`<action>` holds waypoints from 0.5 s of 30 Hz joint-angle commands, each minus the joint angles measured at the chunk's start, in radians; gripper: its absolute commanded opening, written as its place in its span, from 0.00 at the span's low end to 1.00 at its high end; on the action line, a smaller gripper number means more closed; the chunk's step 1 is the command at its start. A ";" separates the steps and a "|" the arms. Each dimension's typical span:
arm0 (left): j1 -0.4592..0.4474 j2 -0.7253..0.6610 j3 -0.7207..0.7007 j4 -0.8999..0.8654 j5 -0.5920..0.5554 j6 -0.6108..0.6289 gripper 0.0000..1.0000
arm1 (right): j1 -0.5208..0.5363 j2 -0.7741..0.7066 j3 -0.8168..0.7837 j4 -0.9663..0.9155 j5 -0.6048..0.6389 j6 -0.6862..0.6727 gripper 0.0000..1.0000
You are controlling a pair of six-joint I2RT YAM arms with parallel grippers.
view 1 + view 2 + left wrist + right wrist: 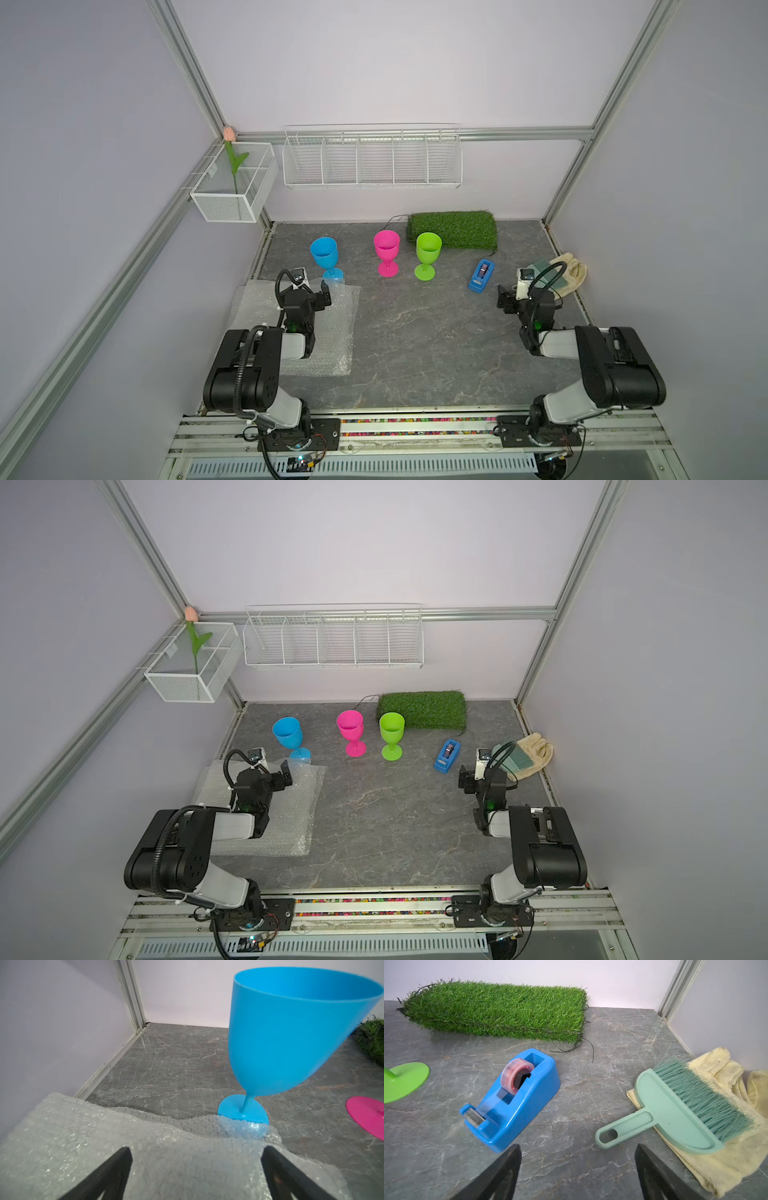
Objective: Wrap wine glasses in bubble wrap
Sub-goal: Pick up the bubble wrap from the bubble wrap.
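The spread, empty left gripper (197, 1148) is hovering over the bubble wrap (83, 1136), facing the upright blue goblet (291, 1039) at its far edge, while the spread right gripper (577, 1147) is sitting well apart.

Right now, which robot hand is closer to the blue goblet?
Left. The left gripper hovers over the bubble wrap, just short of the blue goblet. The right gripper is far off, by the tape dispenser and hand brush.
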 commanded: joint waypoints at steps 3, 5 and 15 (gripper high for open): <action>0.005 0.010 0.024 0.032 -0.011 0.015 0.99 | 0.001 0.008 0.016 0.028 -0.004 -0.013 0.89; 0.006 0.009 0.024 0.032 -0.009 0.014 0.99 | 0.001 0.008 0.015 0.028 -0.006 -0.010 0.89; 0.006 0.009 0.024 0.032 -0.009 0.013 0.99 | -0.001 0.010 0.015 0.029 -0.010 -0.008 0.89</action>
